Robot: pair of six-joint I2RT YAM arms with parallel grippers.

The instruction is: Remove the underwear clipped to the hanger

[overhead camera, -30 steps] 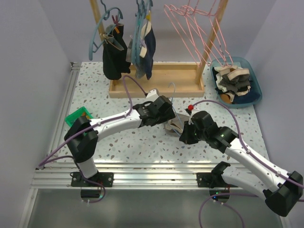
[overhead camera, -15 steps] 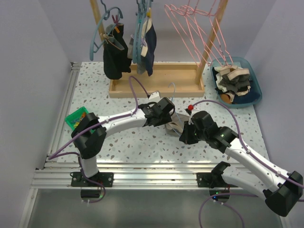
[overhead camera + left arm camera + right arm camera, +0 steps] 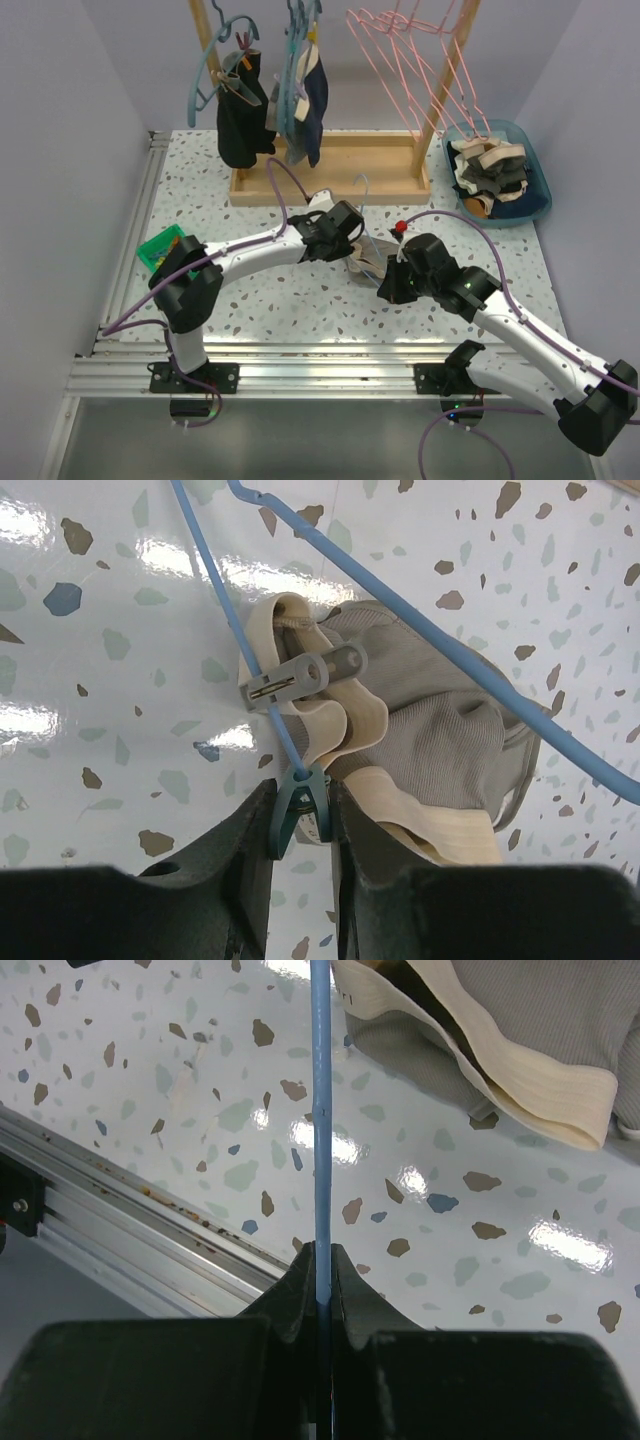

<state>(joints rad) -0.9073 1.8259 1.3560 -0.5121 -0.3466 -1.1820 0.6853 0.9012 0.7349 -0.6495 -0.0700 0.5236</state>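
Your right hand is clamped on the thin blue wire hanger, holding it low over the speckled white desk. There the grey ribbed underwear with a cream waistband lies bunched beneath the wire. Your left hand is pinched on the teal plastic clip, so unclipping looks to be in hand: squeeze it open and ease it off the waistband, then take the grey plastic clip just beyond.
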